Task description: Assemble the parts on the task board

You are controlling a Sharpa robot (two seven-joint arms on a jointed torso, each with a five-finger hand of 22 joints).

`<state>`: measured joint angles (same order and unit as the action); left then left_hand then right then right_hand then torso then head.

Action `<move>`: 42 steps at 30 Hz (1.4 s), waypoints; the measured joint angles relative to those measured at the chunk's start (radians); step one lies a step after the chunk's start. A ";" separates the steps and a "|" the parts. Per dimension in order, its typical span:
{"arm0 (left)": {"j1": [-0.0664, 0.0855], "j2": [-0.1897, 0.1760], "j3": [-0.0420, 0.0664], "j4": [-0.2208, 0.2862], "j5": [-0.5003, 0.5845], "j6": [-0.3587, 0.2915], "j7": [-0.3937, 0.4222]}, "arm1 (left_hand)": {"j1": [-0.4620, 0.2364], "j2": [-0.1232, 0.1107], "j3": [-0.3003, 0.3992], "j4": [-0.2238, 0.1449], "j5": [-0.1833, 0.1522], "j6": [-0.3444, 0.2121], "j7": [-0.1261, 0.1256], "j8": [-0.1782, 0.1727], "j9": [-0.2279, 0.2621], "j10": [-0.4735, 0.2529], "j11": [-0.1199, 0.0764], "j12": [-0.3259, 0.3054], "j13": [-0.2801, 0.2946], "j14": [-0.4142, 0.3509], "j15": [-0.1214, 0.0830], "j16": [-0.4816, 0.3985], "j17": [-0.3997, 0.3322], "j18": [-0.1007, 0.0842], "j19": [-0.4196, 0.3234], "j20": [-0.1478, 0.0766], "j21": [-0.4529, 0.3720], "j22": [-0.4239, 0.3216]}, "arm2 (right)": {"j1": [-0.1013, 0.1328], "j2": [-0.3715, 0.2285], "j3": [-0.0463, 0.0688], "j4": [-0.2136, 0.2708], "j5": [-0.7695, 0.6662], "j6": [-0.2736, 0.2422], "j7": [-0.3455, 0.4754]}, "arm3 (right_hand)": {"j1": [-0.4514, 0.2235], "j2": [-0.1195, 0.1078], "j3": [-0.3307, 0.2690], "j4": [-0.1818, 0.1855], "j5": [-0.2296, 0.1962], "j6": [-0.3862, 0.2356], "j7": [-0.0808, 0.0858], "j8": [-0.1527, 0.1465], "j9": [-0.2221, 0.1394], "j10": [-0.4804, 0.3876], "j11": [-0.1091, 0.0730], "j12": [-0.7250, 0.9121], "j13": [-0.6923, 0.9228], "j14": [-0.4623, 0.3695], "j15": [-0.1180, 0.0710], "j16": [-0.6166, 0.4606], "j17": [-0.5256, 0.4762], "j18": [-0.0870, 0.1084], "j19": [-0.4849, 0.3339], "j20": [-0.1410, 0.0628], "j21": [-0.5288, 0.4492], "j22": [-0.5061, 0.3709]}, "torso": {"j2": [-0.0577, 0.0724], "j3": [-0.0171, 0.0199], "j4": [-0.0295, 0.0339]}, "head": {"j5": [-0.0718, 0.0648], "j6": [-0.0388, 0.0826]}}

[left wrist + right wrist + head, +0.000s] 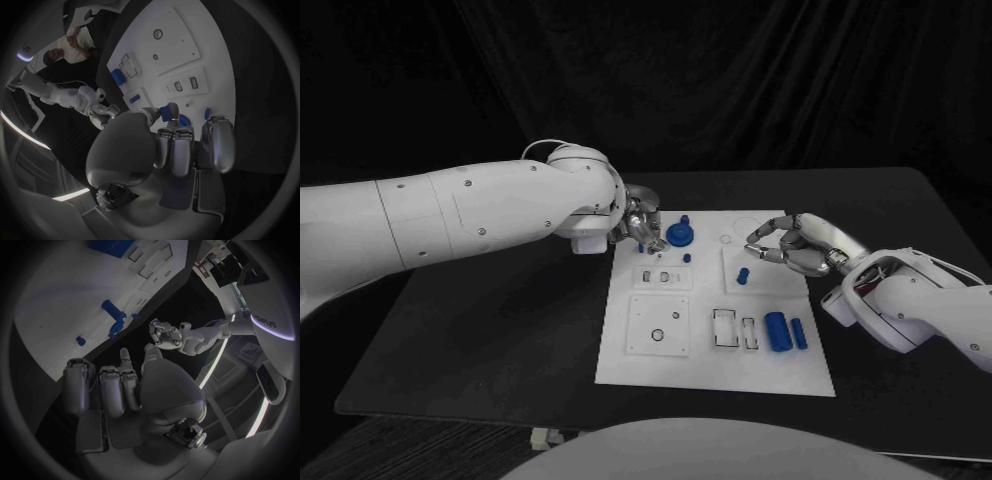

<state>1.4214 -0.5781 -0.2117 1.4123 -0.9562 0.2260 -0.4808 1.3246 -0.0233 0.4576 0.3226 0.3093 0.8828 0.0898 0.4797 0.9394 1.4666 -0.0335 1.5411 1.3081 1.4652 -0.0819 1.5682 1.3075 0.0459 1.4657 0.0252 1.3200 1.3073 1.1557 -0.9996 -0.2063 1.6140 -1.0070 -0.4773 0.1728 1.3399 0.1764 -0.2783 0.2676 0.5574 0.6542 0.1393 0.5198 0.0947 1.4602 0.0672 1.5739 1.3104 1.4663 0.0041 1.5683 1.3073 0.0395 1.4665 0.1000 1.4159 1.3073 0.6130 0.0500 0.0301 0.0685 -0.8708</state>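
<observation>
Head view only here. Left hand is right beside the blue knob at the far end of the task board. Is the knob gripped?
Observer: In the left wrist view, the thumb and one fingertip of the left hand sit on either side of a small blue block, not the knob. It looks like a pinch, but I can't confirm firm contact.
Operator: Right hand carrying anything?
Observer: No. In the right wrist view, the right hand has its fingers curled in, with nothing between them and the palm.
</observation>
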 measured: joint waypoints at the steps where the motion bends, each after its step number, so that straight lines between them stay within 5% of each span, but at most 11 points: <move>1: 0.000 0.006 0.000 -0.002 0.003 0.003 -0.018 | -0.012 0.002 -0.003 -0.003 0.009 0.004 0.003 -0.006 -0.005 0.000 0.000 0.000 0.000 0.001 -0.001 0.000 0.000 0.000 0.000 0.000 0.000 0.000 | 0.000 0.000 0.000 0.000 0.000 0.000 0.000 | 0.000 0.000 0.000 0.000 0.000 0.000 0.000 0.000 0.000 0.001 0.001 0.000 0.000 0.000 0.000 0.000 0.000 0.000 0.000 0.000 0.000 0.000 | 0.000 -0.0002 0.0001 | 0.000 -0.001; 11: 0.001 0.090 0.000 -0.065 0.026 0.048 -0.169 | -0.062 0.016 0.002 -0.031 0.022 0.018 -0.001 -0.037 -0.039 0.000 0.000 0.000 0.000 0.004 -0.004 0.000 0.000 0.000 0.000 0.000 0.000 0.000 | 0.000 0.005 0.000 0.008 0.000 0.003 -0.002 | 0.003 -0.002 0.000 0.000 0.000 0.000 0.000 0.000 0.000 0.001 0.001 0.000 0.000 0.000 0.000 0.000 0.000 0.000 0.000 0.000 0.000 0.001 | -0.001 -0.0005 0.0006 | 0.001 -0.002; 30: -0.045 0.166 -0.001 -0.168 0.012 0.123 -0.215 | -0.084 0.020 -0.010 -0.060 0.022 0.029 -0.004 -0.064 -0.063 -0.003 -0.003 -0.004 0.000 0.000 -0.008 0.000 0.000 0.000 0.000 0.000 -0.004 0.000 | 0.000 0.005 0.000 0.009 0.000 0.009 -0.005 | 0.008 0.003 0.005 0.000 0.004 0.000 0.000 0.000 -0.001 0.003 -0.001 0.003 0.000 0.001 0.003 0.000 0.000 0.000 -0.004 0.004 0.000 0.001 | 0.002 -0.0005 0.0006 | 0.012 -0.002; 37: -0.049 0.184 -0.001 -0.204 0.019 0.152 -0.218 | -0.088 0.016 -0.015 -0.065 0.021 0.046 -0.013 -0.068 -0.066 -0.003 -0.003 -0.005 0.000 0.000 -0.008 0.000 0.000 0.000 0.000 0.000 -0.004 0.000 | 0.000 0.008 0.000 0.008 0.000 0.014 -0.007 | 0.008 0.003 0.005 0.000 0.004 0.000 0.000 0.000 -0.001 0.003 -0.001 0.000 0.000 0.001 0.004 0.000 0.000 0.000 -0.004 0.004 -0.005 0.000 | 0.001 -0.0005 0.0006 | 0.011 -0.002; 42: -0.051 0.196 0.000 -0.223 0.025 0.176 -0.219 | -0.103 0.017 -0.024 -0.074 -0.011 0.064 -0.029 -0.080 -0.076 -0.003 -0.003 -0.005 0.000 0.000 -0.007 0.000 0.000 0.000 0.000 0.000 -0.013 0.000 | 0.000 0.011 0.000 0.007 0.000 0.019 -0.008 | 0.008 0.003 0.005 0.000 0.004 0.000 0.000 0.000 -0.001 0.003 -0.001 0.000 0.000 -0.002 0.002 0.000 0.000 0.000 -0.004 0.004 -0.005 0.000 | 0.002 -0.0011 0.0011 | 0.013 -0.002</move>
<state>1.3699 -0.3820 -0.2121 1.1894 -0.9316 0.4015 -0.6999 1.2218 -0.0061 0.4331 0.2483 0.2987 0.9472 0.0609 0.3999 0.8635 1.4633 -0.0368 1.5363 1.3081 1.4652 -0.0894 1.5682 1.3074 0.0457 1.4657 0.0251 1.3071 1.3073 1.1559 -0.9890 -0.2062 1.6208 -1.0070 -0.4581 0.1645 1.3477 0.1793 -0.2728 0.2677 0.5614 0.6542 0.1393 0.5198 0.0940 1.4635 0.0662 1.5738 1.3105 1.4644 0.0061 1.5683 1.3073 0.0393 1.4630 0.1036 1.4113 1.3077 0.6146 0.0490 0.0312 0.0813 -0.8728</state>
